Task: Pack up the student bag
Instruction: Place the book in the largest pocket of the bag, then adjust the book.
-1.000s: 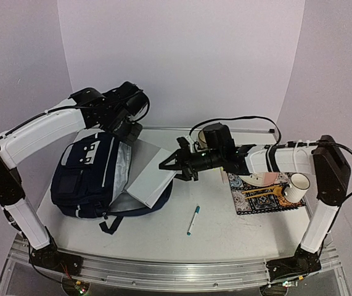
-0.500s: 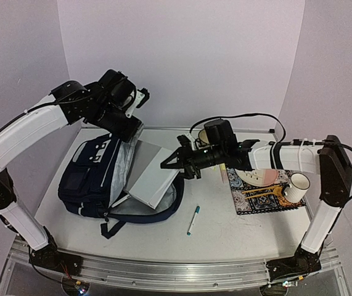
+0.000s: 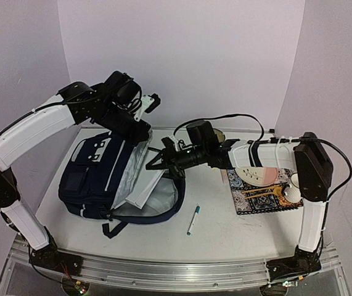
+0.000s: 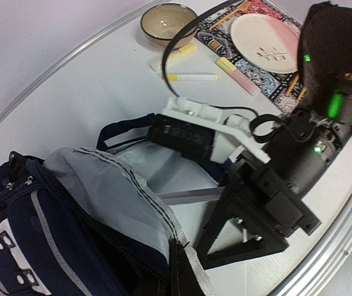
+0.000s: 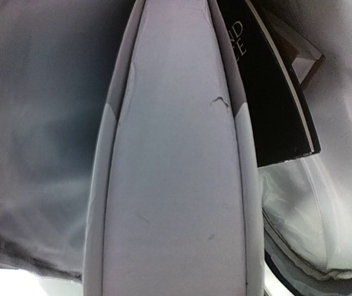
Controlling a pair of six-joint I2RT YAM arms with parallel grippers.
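The rim of the student bag (image 3: 89, 176) was pinched by the left hand (image 3: 141, 127); a pale book (image 3: 143, 191), clamped in the right hand (image 3: 153, 165), was held partly inside it.

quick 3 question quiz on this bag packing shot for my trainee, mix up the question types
1. True or false: the pen lies inside the student bag.
2. What is the right claw gripping? A nothing; B a grey book; C the pen.
3. Which claw pinches the bag's flap and holds the opening wide?

Key:
1. False. The pen lies on the table beside the bag.
2. B. The book's far end is already inside the opening.
3. The left claw.
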